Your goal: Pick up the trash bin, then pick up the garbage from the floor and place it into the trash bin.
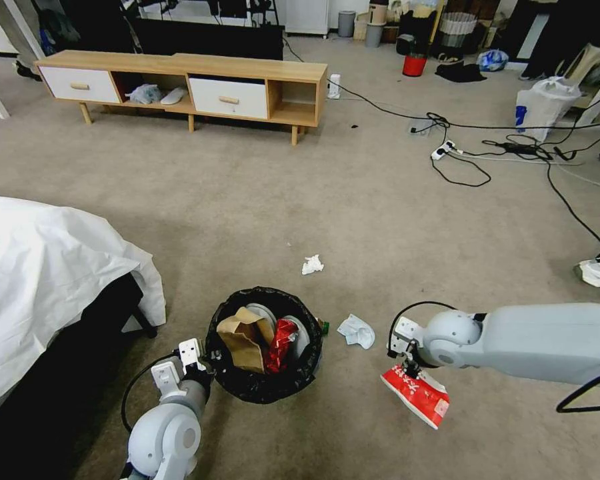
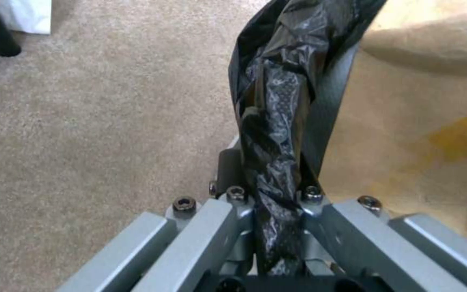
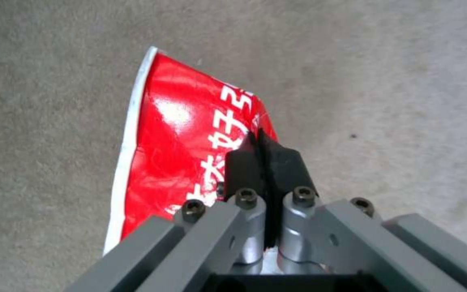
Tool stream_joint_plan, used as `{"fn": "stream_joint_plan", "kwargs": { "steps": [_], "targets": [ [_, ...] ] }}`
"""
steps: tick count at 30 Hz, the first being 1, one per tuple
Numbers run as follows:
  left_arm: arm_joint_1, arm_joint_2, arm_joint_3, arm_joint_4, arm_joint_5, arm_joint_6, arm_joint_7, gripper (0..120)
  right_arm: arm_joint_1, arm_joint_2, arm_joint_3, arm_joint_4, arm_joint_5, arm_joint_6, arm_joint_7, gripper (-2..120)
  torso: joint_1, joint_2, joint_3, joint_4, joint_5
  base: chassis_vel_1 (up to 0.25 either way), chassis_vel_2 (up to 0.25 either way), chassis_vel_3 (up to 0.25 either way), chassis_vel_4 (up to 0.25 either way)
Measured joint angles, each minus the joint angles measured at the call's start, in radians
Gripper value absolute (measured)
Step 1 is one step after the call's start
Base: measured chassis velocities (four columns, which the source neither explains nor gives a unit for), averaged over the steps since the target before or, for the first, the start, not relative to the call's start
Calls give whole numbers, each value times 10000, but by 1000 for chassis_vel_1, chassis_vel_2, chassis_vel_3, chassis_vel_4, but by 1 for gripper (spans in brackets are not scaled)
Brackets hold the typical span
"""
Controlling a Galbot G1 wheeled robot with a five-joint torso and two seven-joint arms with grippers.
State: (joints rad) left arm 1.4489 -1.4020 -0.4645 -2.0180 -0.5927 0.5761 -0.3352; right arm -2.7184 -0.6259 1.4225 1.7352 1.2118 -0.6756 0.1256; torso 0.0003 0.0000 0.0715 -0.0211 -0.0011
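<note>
Pincer on our right is pressed tight on the red-and-white carton, which hangs from one pinched edge above the floor, just right of the trash bin. We reckon that thin grip could let the carton slip or swing and clip the rim on the way across. Our left pincer is clamped on the bin's black bag at the rim, so the liner might pull loose. One crumpled tissue lies on the carpet beyond the bin, and a pale blue face mask lies to the right of the bin.
</note>
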Motion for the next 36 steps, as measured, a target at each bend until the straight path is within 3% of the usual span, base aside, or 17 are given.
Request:
{"fn": "stream_joint_plan", "kwargs": {
  "steps": [7, 13, 14, 16, 17, 20, 23, 36],
  "targets": [
    [55, 70, 157, -257, -313, 231, -209, 1, 1192, 1067, -552, 1044, -339, 67, -2, 0, 0, -1, 1, -1, -1, 0, 0, 0, 0],
    [141, 236, 274, -543, -850, 521, -643, 1, 3544, 3079, -1963, 2401, -1233, 370, -285, 0, 0, -3, -1, 3, 1, 0, 0, 0, 0],
    [141, 236, 274, -543, -850, 521, -643, 1, 3544, 3079, -1963, 2401, -1233, 370, -285, 0, 0, -3, -1, 3, 1, 0, 0, 0, 0],
    [145, 294, 338, -639, -1056, 649, -813, 1, 4526, 3885, -2605, 2924, -1567, 475, -480, 0, 0, -3, -1, -9, 0, 0, 0, 0, 0],
    [145, 294, 338, -639, -1056, 649, -813, 1, 4526, 3885, -2605, 2924, -1567, 475, -480, 0, 0, -3, -1, -9, 0, 0, 0, 0, 0],
    [127, 378, 426, -784, -1588, 930, -1219, 1, 5684, 4988, -3044, 3735, -1809, 596, -598, 0, 0, -2, -1, -1, 2, 0, 0, 0, 0],
    [97, 438, 503, -847, -1892, 1102, -1488, 1, 6269, 5540, -3128, 4213, -1820, 647, -599, 0, 0, -3, -2, 1, 2, 0, 0, 0, 0],
    [-232, 497, 717, -676, -2273, 1344, -1922, 1, 7282, 6347, -3180, 5232, -1768, 837, -567, 0, 0, -1, -1, 0, 2, 0, 0, 0, 0]
  ]
}}
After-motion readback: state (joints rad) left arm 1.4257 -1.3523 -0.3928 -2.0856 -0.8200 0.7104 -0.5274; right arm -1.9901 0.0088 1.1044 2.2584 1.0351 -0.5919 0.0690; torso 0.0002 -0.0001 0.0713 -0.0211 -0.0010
